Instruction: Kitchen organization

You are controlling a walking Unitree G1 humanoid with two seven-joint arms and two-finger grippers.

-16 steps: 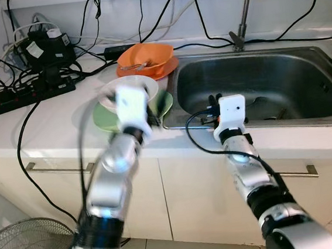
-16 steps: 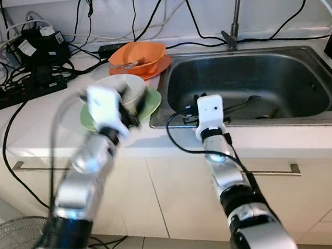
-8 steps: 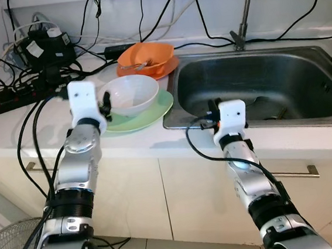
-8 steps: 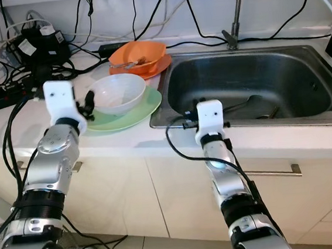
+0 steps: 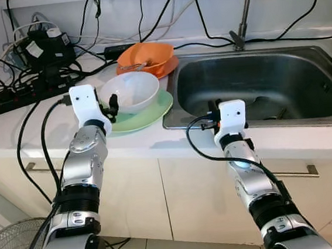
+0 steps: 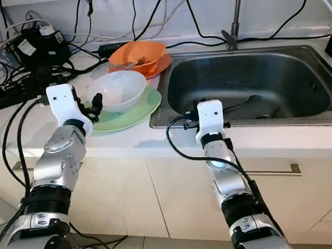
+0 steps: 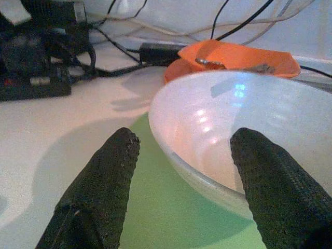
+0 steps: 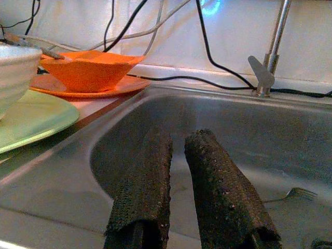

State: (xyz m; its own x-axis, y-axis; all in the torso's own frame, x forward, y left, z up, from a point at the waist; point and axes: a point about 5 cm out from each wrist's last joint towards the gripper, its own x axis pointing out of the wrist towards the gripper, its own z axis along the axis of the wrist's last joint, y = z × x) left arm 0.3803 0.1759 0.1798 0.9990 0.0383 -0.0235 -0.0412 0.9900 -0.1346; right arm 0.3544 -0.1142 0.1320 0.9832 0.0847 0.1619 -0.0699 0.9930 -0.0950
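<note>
At the far left of a pale, smooth kitchen counter (image 5: 42,124), a knot of black power strips and cables (image 5: 29,73) sprawls toward the wall, its individual plugs hard to separate. Beside it the robot's left gripper (image 5: 110,106) is raised at the near rim of a glossy white round bowl (image 5: 132,90), its two rough-textured black fingers (image 7: 101,181) spread wide, one outside the bowl's wall and the other in front of the bowl's body; whether either pad touches the rim cannot be told. The bowl rests on a flat pale-green round plate (image 5: 153,111) near the counter's front edge. Behind them, an orange squarish bowl (image 5: 146,56) sits on a matching orange plate (image 5: 164,70), with a metal utensil (image 7: 210,63) lying across its rim, its business end hidden inside. To the right, a brushed stainless-steel sink (image 5: 254,63) is sunk into the counter, its right edge cut off; a chrome tap stem (image 5: 248,8) rises behind it and a metal fork (image 8: 290,194) lies on the basin floor. The right gripper (image 8: 179,161) hangs at the sink's near left corner, its two black fingers drawn nearly together with a thin gap and nothing between them. Cream cabinet fronts with bar handles (image 5: 297,173) run below.
</note>
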